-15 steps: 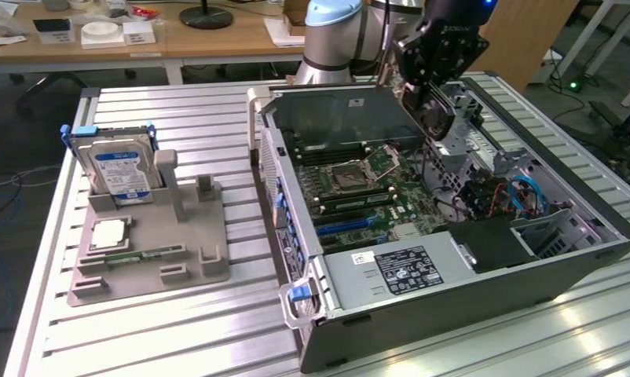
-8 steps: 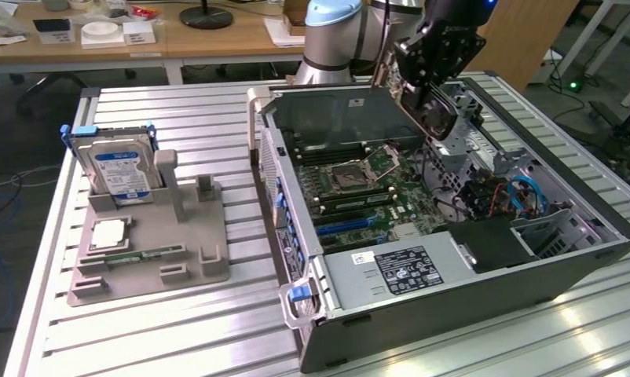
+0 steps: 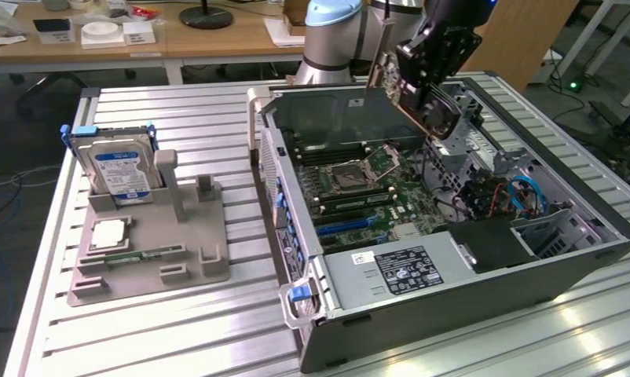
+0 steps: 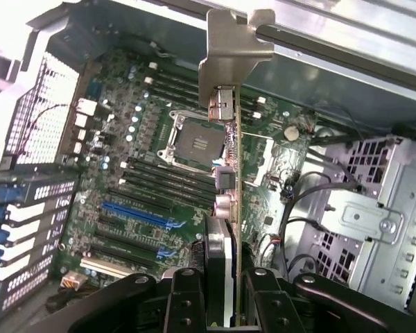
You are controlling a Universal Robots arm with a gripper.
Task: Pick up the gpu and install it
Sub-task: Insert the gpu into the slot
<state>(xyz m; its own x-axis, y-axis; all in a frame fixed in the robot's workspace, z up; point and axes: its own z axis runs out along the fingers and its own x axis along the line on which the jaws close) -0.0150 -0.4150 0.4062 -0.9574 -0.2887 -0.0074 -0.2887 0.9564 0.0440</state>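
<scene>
My jaws grip the gpu by its board edge, over the motherboard; light, rigid, fragile, I judge.

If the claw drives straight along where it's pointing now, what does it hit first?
The gpu it grips leads, so that card would likely meet the motherboard beside the CPU socket before the claw touches anything. Depth is hard to judge.

The arm runs off the exterior view's top edge. In the wrist view the held end of the gpu is hidden between the fingers of the gripper — themselves cut by the frame edge. The power supply label — too small to read.
</scene>
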